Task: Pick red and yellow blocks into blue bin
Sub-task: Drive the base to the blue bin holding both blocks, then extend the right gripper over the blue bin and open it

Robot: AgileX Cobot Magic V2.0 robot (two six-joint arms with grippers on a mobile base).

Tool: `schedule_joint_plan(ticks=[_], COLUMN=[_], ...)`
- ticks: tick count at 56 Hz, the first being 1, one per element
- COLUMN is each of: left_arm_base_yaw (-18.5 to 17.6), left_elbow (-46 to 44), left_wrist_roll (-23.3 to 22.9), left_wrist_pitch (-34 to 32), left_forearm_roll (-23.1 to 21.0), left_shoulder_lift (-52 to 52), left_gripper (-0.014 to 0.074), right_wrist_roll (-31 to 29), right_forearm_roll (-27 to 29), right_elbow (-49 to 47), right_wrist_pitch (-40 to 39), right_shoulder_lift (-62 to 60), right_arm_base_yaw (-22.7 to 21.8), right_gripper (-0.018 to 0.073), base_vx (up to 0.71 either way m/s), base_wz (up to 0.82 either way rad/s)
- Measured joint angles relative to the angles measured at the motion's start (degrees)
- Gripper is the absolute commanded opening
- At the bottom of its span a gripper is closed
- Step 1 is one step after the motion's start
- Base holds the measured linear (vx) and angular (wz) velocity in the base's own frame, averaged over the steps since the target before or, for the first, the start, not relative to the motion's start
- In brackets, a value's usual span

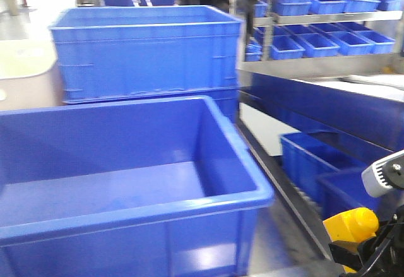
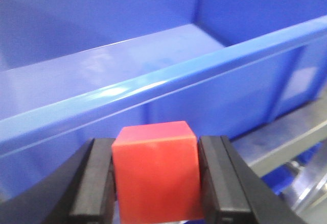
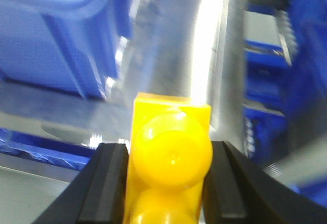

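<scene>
My left gripper [image 2: 156, 180] is closed on the red cube [image 2: 155, 170] just outside the near rim of the blue bin [image 2: 153, 87], and my right gripper [image 3: 168, 183] pinches the yellow brick [image 3: 171, 150] off to the bin's right, each gripped by its sides for a clean drop inside.

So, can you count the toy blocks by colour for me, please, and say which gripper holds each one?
Red: 1, the red cube, clamped in the left gripper.
Yellow: 1, the yellow brick, clamped in the right gripper.
Total: 2 blocks, neither of them in the blue bin.
</scene>
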Motion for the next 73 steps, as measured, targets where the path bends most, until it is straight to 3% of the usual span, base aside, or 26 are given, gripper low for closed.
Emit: schedule_joint_plan(ticks=[73], left_arm_base_yaw=[0.0], left_elbow=[0.0], left_wrist_roll=[0.0], left_wrist_pitch=[0.0], left_forearm_roll=[0.0], left_shoulder_lift=[0.0], left_gripper=[0.0224], right_wrist_roll=[0.0], right_forearm_roll=[0.2], right_elbow=[0.0], right_wrist_pitch=[0.7], right_shoulder_lift=[-0.1], right_arm_base_yaw=[0.0], right_gripper=[0.0307], base_vx=[0.00], base_wz=[0.14])
